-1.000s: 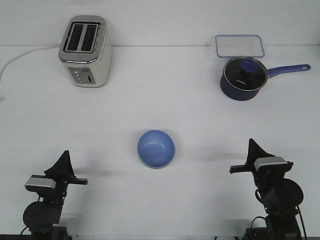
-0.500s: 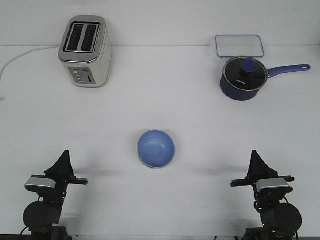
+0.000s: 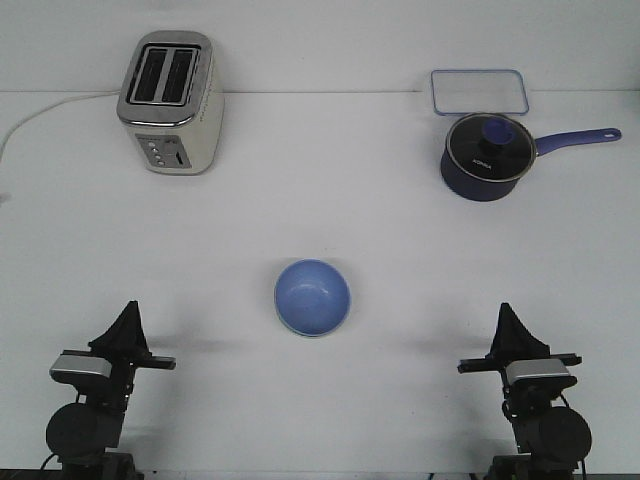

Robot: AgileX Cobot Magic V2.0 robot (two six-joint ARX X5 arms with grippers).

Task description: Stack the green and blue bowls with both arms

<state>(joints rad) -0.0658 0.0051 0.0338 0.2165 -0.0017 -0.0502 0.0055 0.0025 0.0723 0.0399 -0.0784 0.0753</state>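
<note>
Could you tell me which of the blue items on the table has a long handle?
The dark navy saucepan at the far right; the light blue bowl in the middle has no handle.

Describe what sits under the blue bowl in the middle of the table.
The blue bowl appears nested in another bowl: only a thin pale greenish rim peeks out along its near edge. The rest of that lower bowl is covered, and the table directly beneath is hidden.

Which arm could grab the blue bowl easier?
Left, but only just: the bowl sits slightly nearer the left fingers than the right fingers. Nothing blocks either.
</note>
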